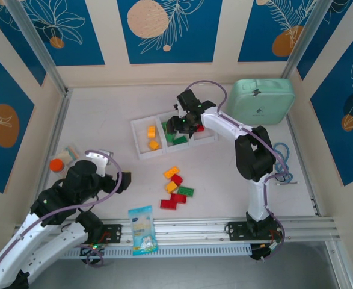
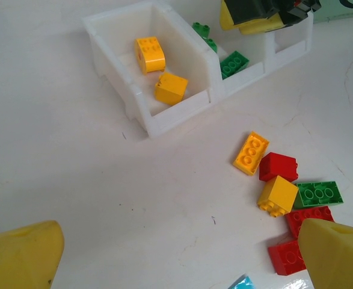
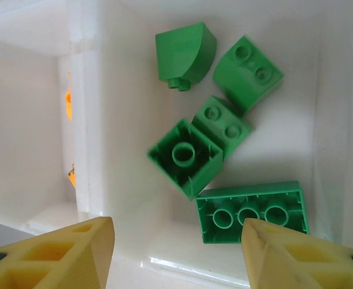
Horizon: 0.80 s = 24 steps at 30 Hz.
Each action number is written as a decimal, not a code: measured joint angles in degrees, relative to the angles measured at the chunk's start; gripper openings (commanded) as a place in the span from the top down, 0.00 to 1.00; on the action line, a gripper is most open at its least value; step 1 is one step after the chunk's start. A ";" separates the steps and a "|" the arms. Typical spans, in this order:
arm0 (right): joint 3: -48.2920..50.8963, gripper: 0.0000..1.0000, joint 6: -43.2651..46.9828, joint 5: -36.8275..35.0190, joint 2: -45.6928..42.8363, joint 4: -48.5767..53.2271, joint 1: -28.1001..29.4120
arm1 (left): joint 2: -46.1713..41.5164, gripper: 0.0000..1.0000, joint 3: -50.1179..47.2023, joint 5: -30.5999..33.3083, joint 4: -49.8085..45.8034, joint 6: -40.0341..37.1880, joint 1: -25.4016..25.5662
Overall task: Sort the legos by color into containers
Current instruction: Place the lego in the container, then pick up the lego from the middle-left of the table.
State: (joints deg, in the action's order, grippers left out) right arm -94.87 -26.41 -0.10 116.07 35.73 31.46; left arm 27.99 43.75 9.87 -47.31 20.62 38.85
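Observation:
The white three-compartment tray sits mid-table. Its left compartment holds two yellow bricks, the middle one several green bricks, and a bit of red shows in the right one. My right gripper hangs over the middle compartment, open with nothing between its fingers. Just below it lies a slightly blurred green square brick, hollow side up. Loose red, yellow and green legos lie in a cluster in front of the tray. Left of that cluster, my left gripper stands wide open above bare table.
A mint-green rounded case stands at the back right. A blue-and-white snack packet lies at the near edge by the rail. An orange-capped item sits at the far left beside the left arm.

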 measured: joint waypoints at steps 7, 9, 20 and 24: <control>2.12 0.42 -0.66 1.44 0.00 -1.03 0.00 | 1.25 0.00 0.00 -0.37 0.13 0.09 0.00; 3.02 0.41 -0.83 1.84 -0.20 -1.40 0.00 | 2.58 0.01 0.00 -0.59 0.20 0.35 0.00; 10.32 0.01 -1.14 0.48 -13.73 -0.55 -0.79 | 24.81 0.01 -0.31 -10.69 6.27 5.55 0.94; 15.96 0.01 -1.31 -0.81 -21.18 -0.11 -2.43 | 31.98 0.01 0.44 -12.50 9.22 7.80 3.61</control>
State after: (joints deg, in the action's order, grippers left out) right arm -78.91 -27.73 -0.91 94.89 35.62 29.04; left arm 59.96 44.18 -2.63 -38.09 28.42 42.46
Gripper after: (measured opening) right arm 0.991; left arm 0.994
